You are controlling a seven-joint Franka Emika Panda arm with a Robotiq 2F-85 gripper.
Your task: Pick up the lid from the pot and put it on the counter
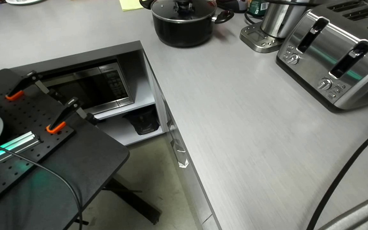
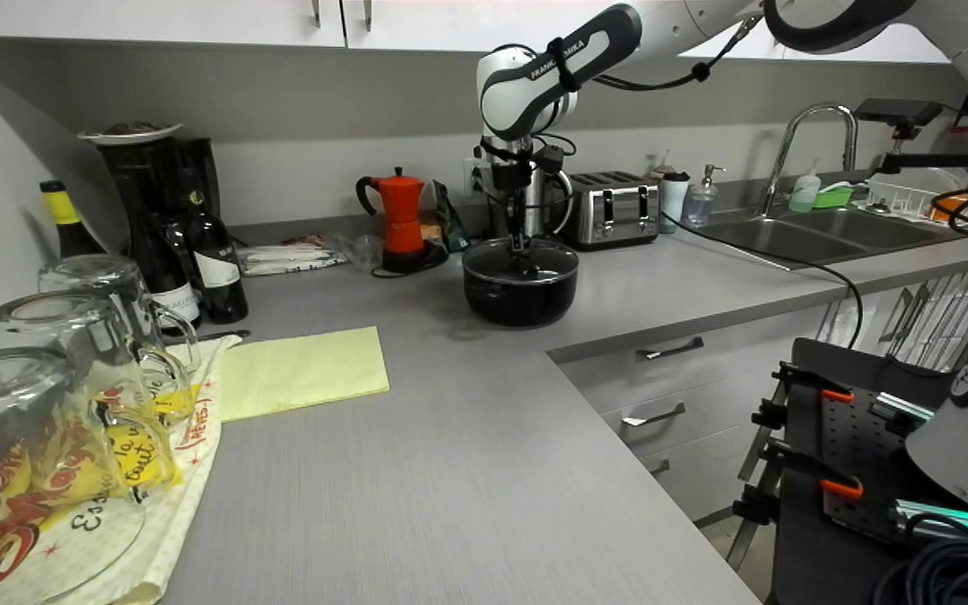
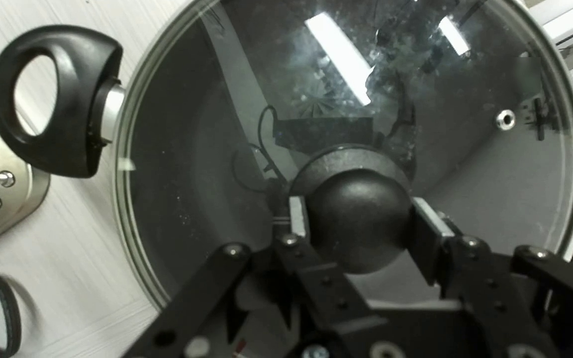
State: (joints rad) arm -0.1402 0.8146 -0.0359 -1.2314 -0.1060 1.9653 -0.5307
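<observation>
Bench (image 2: 417, 496): light grey, carries the task things. One arm (image 2: 677, 29) only, so no question of which is nearer. Pot (image 2: 520, 301): upright on the bench near the inside corner; a side handle (image 3: 62, 99) sticks out leftward in wrist view. Lid (image 3: 316, 124): seated flat on the pot, right under the jaws, not lifted. Round, so no long axis to line up; top faces up. Jaws: pointing down, parted to about the width of the knob (image 3: 361, 214). Knob: mid-lid, standing up between the pads (image 3: 297, 216), one each side. The pads press it, not just sit beside, so I call it gripped. My read: knob between jaws is what matters; next wants a straight lift, then sideways and down to bench.
</observation>
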